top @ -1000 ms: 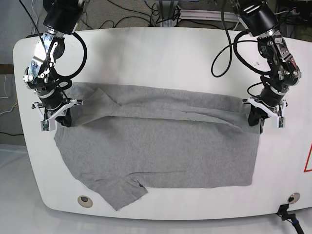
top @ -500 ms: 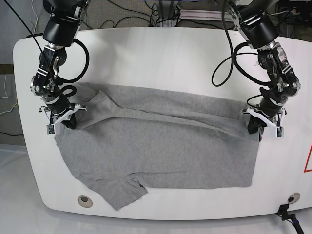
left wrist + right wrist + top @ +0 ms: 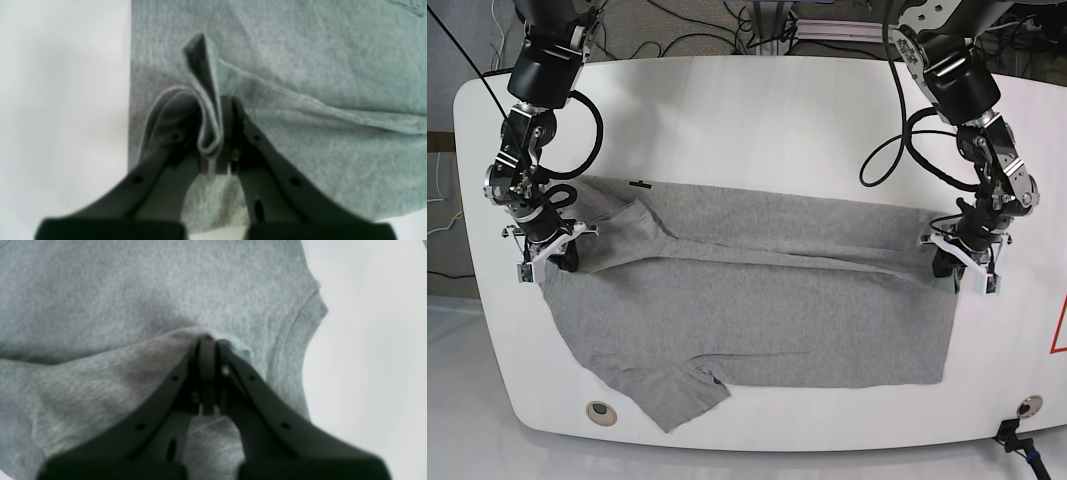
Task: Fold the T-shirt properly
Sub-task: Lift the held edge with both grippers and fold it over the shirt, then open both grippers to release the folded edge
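A grey T-shirt (image 3: pixel 747 300) lies spread on the white table (image 3: pixel 767 120), its far long edge folded over toward the near side. On the base view's right, my left gripper (image 3: pixel 955 262) is shut on a pinched fold of the shirt's corner (image 3: pixel 208 133) at the right edge. On that view's left, my right gripper (image 3: pixel 549 255) is shut on a bunched fold of shirt fabric (image 3: pixel 186 340) beside the sleeve hem (image 3: pixel 293 330). Both grippers (image 3: pixel 220 133) (image 3: pixel 207 350) sit low over the cloth.
One sleeve (image 3: pixel 677 395) sticks out at the table's near left. Round holes sit in the near corners (image 3: pixel 600 409) (image 3: pixel 1028 405). Cables run behind the table's far edge (image 3: pixel 727 25). A small dark mark (image 3: pixel 639 183) lies at the shirt's far edge.
Both grippers have carried the folded edge toward the near side. The fold now lies lower on the shirt, and a dark mark at the shirt's far edge has come into view.
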{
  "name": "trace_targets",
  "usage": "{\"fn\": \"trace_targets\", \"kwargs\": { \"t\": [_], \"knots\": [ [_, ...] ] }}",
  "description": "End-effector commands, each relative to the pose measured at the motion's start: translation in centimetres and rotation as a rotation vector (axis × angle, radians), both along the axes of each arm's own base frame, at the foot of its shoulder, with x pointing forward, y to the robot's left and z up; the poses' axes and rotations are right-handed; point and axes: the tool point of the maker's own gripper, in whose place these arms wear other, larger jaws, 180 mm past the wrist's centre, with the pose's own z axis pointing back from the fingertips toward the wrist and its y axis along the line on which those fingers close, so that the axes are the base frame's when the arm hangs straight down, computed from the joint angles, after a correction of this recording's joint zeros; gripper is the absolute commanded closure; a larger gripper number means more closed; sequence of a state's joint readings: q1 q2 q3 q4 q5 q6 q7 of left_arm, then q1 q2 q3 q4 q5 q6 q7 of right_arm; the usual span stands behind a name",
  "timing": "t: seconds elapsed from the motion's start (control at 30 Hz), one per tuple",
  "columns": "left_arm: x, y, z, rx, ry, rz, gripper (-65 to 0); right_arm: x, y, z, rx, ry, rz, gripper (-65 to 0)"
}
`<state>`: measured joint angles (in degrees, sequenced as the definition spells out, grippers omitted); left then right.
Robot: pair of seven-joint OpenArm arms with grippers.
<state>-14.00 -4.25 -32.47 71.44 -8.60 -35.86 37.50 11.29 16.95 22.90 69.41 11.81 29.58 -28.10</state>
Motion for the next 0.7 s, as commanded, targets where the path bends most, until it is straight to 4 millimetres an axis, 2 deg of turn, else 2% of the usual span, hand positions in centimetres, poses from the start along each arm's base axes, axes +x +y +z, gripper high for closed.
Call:
{"fn": "trace_targets", "kwargs": {
  "t": [0.0, 0.13, 0.27, 0.3, 0.37, 0.43, 0.53, 0.6, 0.67],
  "knots": [
    [1.3, 0.5, 2.2, 0.007, -0.072, 0.007, 0.0, 1.3, -0.9, 2.4, -0.014, -0.073, -0.01, 0.0],
    [1.3, 1.0, 2.3, 0.018, -0.072, 0.008, 0.0, 1.3, -0.9, 2.4, -0.014, -0.073, -0.01, 0.0],
    [1.3, 1.3, 2.4, 0.024, -0.072, 0.01, 0.0, 1.5, 0.3, 2.0, -0.024, -0.06, 0.028, 0.0],
    [1.3, 1.3, 2.4, 0.024, -0.073, 0.012, -4.1, 1.5, 0.3, 2.0, -0.024, -0.059, 0.029, 0.0],
    [1.4, 1.4, 2.7, 0.024, -0.087, 0.015, -20.8, 1.5, 0.3, 2.0, -0.024, -0.059, 0.029, -10.8],
    [1.4, 1.6, 2.9, 0.026, -0.108, 0.02, -28.8, 1.5, 0.3, 2.0, -0.024, -0.059, 0.029, -21.4],
    [1.4, 1.6, 3.0, 0.026, -0.118, 0.023, -29.5, 1.6, 0.3, 2.3, -0.03, -0.07, 0.031, -37.7],
    [1.4, 2.5, 3.4, 0.046, -0.126, 0.028, -29.5, 1.6, -0.4, 2.7, -0.047, -0.086, 0.029, -45.6],
    [1.5, 2.8, 3.8, 0.052, -0.144, 0.032, -29.5, 1.6, -0.5, 3.1, -0.056, -0.095, 0.03, -48.4]
  ]
}}
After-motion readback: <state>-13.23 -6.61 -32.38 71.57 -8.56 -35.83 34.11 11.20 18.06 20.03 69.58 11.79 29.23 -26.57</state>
